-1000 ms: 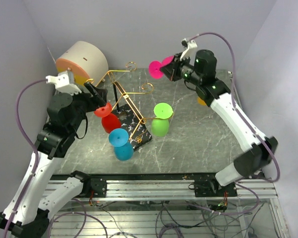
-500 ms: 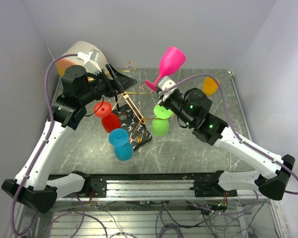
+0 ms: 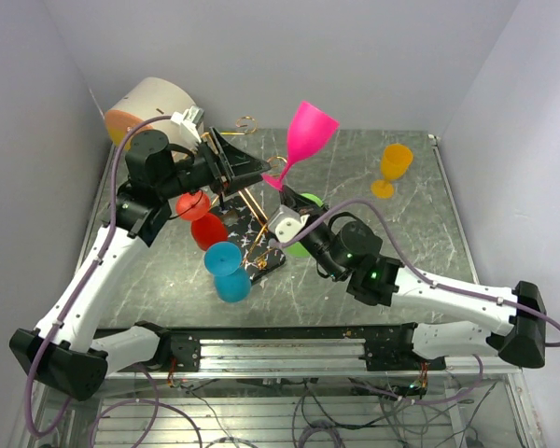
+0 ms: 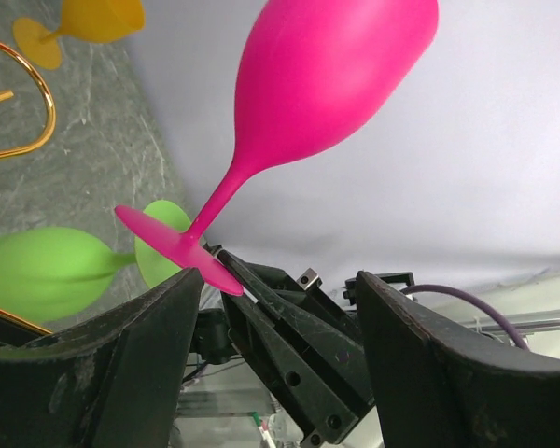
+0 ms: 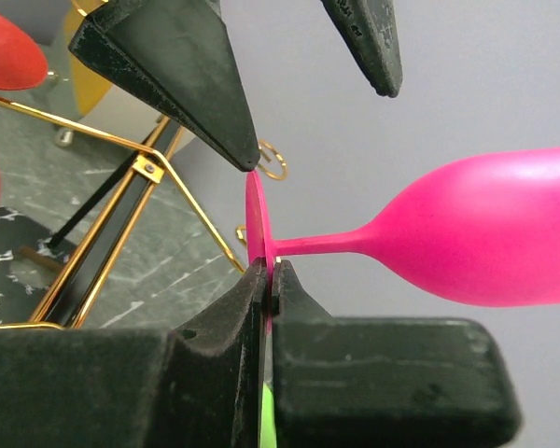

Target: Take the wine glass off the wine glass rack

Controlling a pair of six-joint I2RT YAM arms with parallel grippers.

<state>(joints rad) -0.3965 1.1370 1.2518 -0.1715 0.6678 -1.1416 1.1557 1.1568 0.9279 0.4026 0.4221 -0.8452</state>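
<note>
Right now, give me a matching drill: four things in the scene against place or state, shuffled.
Things:
1. pink wine glass
2. orange wine glass
3. blue wine glass
4. left gripper

Places or states:
A. open, holding nothing
B. hanging on the wine glass rack
C. standing on the table, apart from the rack
D. pinched by its foot in the right gripper

Pairs: 1-D, 2-C, 3-B, 4-A
</note>
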